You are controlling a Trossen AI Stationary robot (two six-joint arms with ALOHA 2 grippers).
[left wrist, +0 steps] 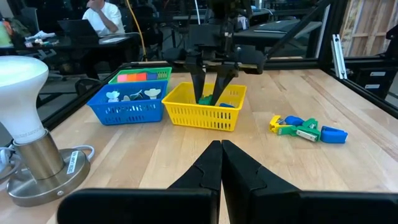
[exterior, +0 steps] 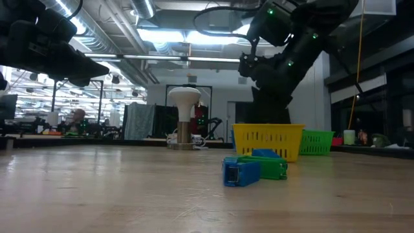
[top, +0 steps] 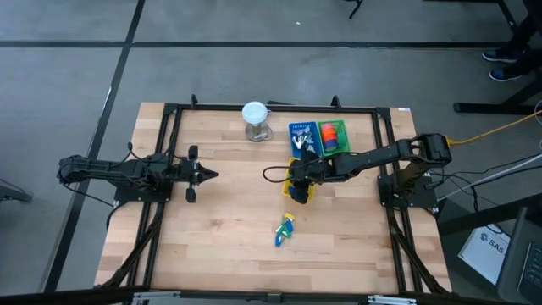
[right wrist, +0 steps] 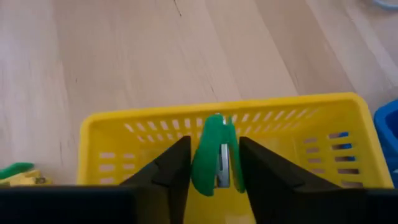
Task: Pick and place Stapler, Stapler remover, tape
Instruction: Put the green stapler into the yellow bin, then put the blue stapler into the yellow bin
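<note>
Right end effector (right wrist: 214,163) reaching down into the yellow basket (right wrist: 112,134), fingers parted around a green stapler (right wrist: 209,155); left end effector (left wrist: 221,163) hovering closed.

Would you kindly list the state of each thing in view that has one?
Right gripper: jaws open, over the yellow plastic basket.
Green stapler: upright between the jaws, inside the yellow basket.
Left gripper: jaws shut, empty, apart from everything.
Blue and green staplers: lying on the wooden table.
</note>
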